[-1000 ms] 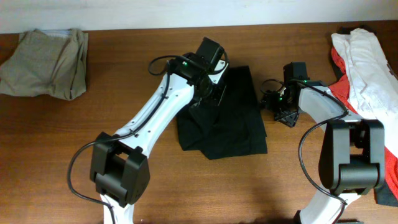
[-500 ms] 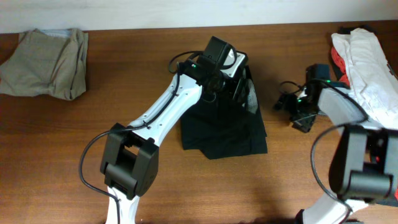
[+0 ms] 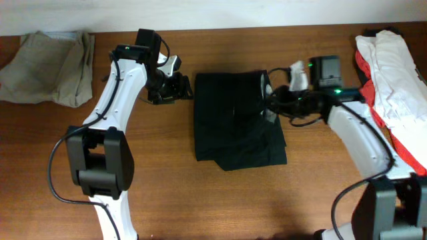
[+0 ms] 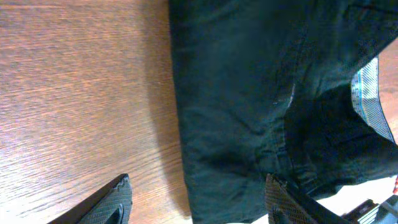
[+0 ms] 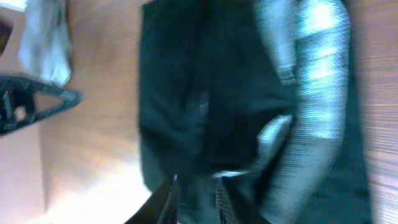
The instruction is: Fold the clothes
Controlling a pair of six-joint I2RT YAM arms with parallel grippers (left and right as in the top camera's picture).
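The black shorts [image 3: 233, 127] lie folded in the middle of the table, and a pale inner waistband [image 4: 370, 93] shows at their right edge. My left gripper [image 3: 183, 87] hovers open just beyond the shorts' upper left edge. In the left wrist view its fingertips [image 4: 121, 193] straddle that edge and hold nothing. My right gripper [image 3: 270, 101] is at the shorts' upper right edge. The right wrist view is blurred, but it shows the fingers [image 5: 177, 199] drawn close above the black fabric [image 5: 186, 93], next to the pale band [image 5: 317, 81].
A folded khaki-grey garment [image 3: 50, 60] lies at the back left corner. A heap of white cloth [image 3: 393, 67] over red cloth [image 3: 400, 143] sits at the right edge. Bare wood [image 3: 153, 173] runs along the front.
My left gripper let go of the shorts, opened and swung left off them. My right arm moved left over the shorts' right edge and its jaws narrowed above the fabric.
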